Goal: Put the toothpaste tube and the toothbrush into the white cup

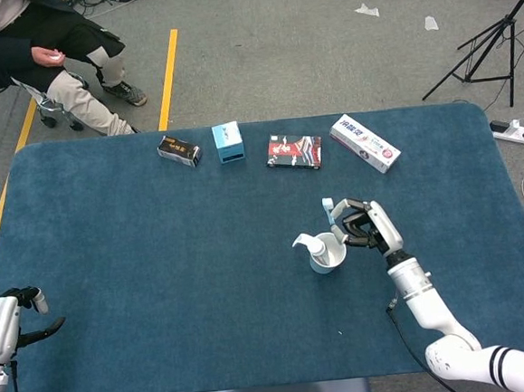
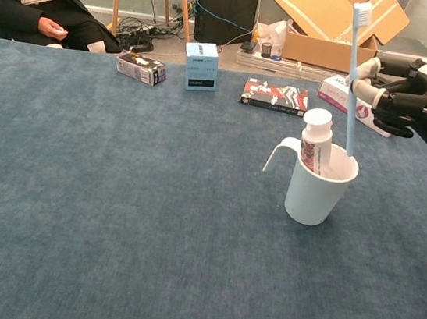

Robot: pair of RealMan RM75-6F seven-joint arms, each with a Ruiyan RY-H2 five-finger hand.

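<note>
Cup [image 2: 318,190] stands right of table centre, handle pointing left. Tube [image 2: 317,140] is inside it, cap up, leaning on the left wall. Brush [image 2: 354,77] stands nearly upright in the cup's right side, bristles at top, foot inside the rim.

My right hand [image 2: 419,91] sits just right of the brush, above cup height. A fingertip [image 2: 364,73] looks to be touching the handle, the other fingers curled and apart. I cannot tell from either view whether it grips the brush or only rests against it.

My left hand [image 1: 2,327] is at the near left table corner, well away, fingers apart and holding nothing.

Far edge of the table [image 1: 158,259]: dark box [image 1: 178,150], blue box [image 1: 229,142], red packet [image 1: 294,151], white carton [image 1: 364,142].
</note>
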